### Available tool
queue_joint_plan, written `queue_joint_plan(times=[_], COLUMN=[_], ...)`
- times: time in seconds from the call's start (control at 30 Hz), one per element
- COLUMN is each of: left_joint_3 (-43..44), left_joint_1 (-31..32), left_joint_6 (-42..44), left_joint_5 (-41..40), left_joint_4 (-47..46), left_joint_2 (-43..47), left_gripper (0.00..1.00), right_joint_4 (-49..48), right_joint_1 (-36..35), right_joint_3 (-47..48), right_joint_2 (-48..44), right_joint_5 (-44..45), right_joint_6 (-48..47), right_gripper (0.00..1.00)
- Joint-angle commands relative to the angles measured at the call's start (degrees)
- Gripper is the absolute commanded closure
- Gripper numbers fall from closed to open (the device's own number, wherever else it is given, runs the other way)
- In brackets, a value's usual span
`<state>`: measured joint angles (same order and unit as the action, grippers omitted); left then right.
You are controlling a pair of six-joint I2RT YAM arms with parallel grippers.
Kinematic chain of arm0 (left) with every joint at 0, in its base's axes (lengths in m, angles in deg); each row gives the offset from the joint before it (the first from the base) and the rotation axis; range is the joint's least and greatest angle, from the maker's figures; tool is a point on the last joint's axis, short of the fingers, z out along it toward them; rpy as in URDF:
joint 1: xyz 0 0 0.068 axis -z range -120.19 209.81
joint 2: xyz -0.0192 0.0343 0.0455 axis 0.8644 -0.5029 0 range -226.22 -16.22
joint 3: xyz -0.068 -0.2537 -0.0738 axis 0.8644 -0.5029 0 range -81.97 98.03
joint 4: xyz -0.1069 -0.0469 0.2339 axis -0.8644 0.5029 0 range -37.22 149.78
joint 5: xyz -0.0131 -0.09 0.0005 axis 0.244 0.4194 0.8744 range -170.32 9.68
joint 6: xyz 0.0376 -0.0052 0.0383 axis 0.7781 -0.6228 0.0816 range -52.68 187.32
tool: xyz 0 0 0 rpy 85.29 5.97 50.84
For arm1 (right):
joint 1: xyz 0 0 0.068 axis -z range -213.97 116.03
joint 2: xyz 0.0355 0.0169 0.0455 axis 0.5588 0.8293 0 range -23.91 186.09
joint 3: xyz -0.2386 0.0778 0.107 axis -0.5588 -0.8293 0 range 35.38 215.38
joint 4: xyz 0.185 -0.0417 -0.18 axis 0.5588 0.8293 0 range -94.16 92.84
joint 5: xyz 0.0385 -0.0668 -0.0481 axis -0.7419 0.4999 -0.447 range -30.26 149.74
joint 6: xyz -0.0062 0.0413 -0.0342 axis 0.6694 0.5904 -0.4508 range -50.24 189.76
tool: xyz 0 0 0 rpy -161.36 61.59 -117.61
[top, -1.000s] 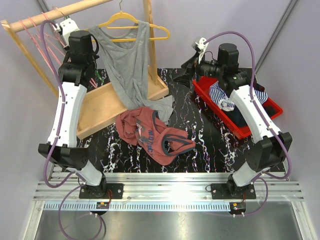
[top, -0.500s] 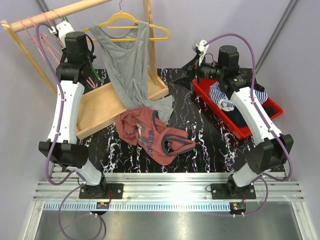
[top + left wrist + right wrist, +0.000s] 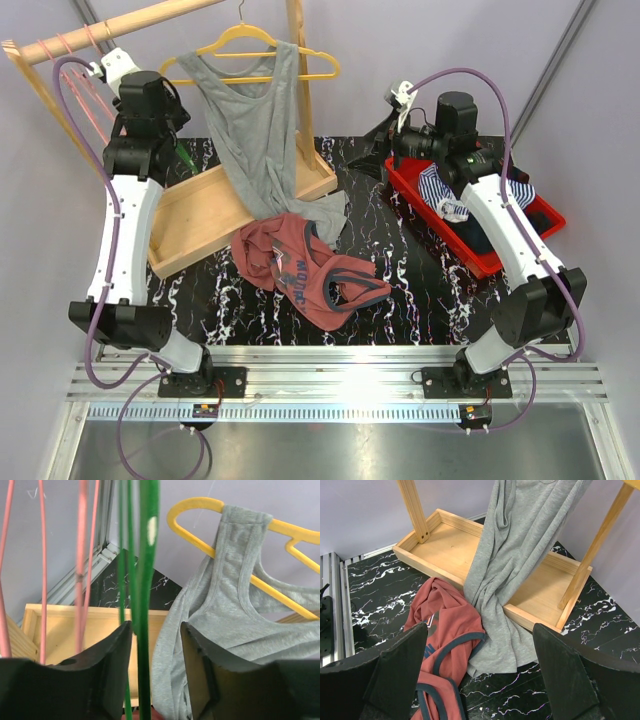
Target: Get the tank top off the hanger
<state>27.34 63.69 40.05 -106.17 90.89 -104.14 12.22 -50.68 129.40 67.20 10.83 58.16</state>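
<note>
Two straps of the grey tank top [image 3: 250, 130] hang on the yellow hanger [image 3: 322, 62]; the red bin [image 3: 420, 215] holds striped clothes.

Left wrist: the left gripper [image 3: 155, 630] is parted around a green hanger [image 3: 148, 580], seemingly not pinching. I'd grab the near strap and slip it off the tip.

Right wrist: the right gripper [image 3: 480, 627] is spread wide and empty, and the top's hem drapes across the wooden tray [image 3: 445, 540].
</note>
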Motion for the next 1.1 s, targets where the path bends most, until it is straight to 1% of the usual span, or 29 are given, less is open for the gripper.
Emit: queue_joint_plan(times=[0.0, 0.07, 0.1, 0.17, 0.2, 0.3, 0.33, 0.37, 0.43, 0.53, 0.63, 0.67, 0.7, 0.73, 0.8, 0.83, 0.87, 0.93, 0.97, 1.0, 1.07], left_joint_3=[1.4, 1.4, 1.3, 1.0, 1.0, 0.9, 0.8, 0.8, 0.3, -1.6, -2.9, -3.1, -3.2, -3.7, -5.8, -6.9, -8.1, -12.8, -14.6, -18.1, -22.3], left_joint_1=[-0.3, -0.3, -0.3, -0.3, -0.3, -0.3, -0.3, -0.3, -0.3, -0.3, -0.3, -0.3, -0.3, -0.3, -0.3, -0.3, -0.3, -0.3, -0.3, -0.3, -0.3], left_joint_6=[-2.0, -2.6, -2.9, -3.8, -4.0, -4.9, -5.2, -5.3, -5.4, -5.3, -4.5, -4.0, -3.6, -2.4, -0.9, 0.7, 1.5, 3.2, 3.7, 4.2, 5.5], left_joint_5=[3.4, 4.4, 5.4, 6.6, 8.0, 10.6, 10.9, 11.3, 12.2, 13.2, 15.6, 16.3, 18.1, 19.0, 22.0, 23.1, 24.2, 26.5, 27.3, 28.9, 30.1], left_joint_4=[-2.0, -1.9, -1.9, -1.6, -1.4, -0.8, -0.4, -0.1, 0.6, 1.0, 1.4, 1.8, 2.2, 2.6, 2.4, 1.7, 1.1, -0.5, -1.2, -1.9, -4.6], left_joint_2=[2.5, 3.5, 3.9, 5.0, 5.5, 7.2, 7.8, 8.3, 9.9, 12.4, 15.1, 15.6, 16.1, 17.6, 19.5, 21.7, 23.2, 25.9, 29.1, 30.6, 34.4], left_gripper=[0.5, 0.47, 0.41, 0.34, 0.3, 0.25, 0.22, 0.2, 0.17, 0.14, 0.11, 0.09, 0.08, 0.07, 0.05, 0.04, 0.03, 0.02, 0.02, 0.01, 0.01], right_joint_4=[-1.4, -1.5, -1.4, 0.1, 0.9, 3.5, 4.6, 6.7, 8.7, 14.9, 20.1, 25.7, 29.3, 37.0, 44.9, 50.8, 52.8, 54.4, 53.6, 52.7, 48.0], right_joint_1=[0.5, 0.5, 0.5, 0.5, 0.5, 0.5, 0.5, 0.5, 0.5, 0.4, 0.1, -0.3, -0.6, -1.8, -3.6, -5.9, -7.1, -9.8, -12.2, -13.2, -15.4], right_joint_3=[-0.4, -0.8, -0.9, -1.0, -1.2, -2.2, -2.3, -2.3, -2.4, -2.4, -1.5, -0.8, 0.0, 1.8, 3.1, 3.4, 3.2, 1.0, -0.1, -1.1, -4.0], right_joint_2=[-2.1, -2.3, -2.4, -2.6, -2.9, -3.6, -3.5, -3.6, -3.4, -3.0, -1.7, -1.1, 0.3, 1.1, 3.9, 4.7, 5.9, 6.9, 7.5, 7.6, 8.3], right_joint_5=[-0.1, -0.1, -0.5, -2.3, -4.6, -9.3, -10.4, -11.6, -14.4, -17.4, -19.6, -19.8, -20.3, -20.1, -17.6, -16.3, -13.2, -9.1, -5.2, -3.7, -0.2], right_joint_6=[-0.5, -1.0, -1.1, -4.6, -6.3, -12.0, -13.9, -17.0, -19.8, -28.4, -34.5, -40.4, -44.0, -52.0, -61.0, -69.0, -72.4, -79.0, -80.2, -81.2, -81.9], right_gripper=[0.07, 0.07, 0.07, 0.06, 0.06, 0.05, 0.05, 0.05, 0.05, 0.05, 0.04, 0.04, 0.04, 0.04, 0.04, 0.03, 0.03, 0.03, 0.03, 0.03, 0.03])
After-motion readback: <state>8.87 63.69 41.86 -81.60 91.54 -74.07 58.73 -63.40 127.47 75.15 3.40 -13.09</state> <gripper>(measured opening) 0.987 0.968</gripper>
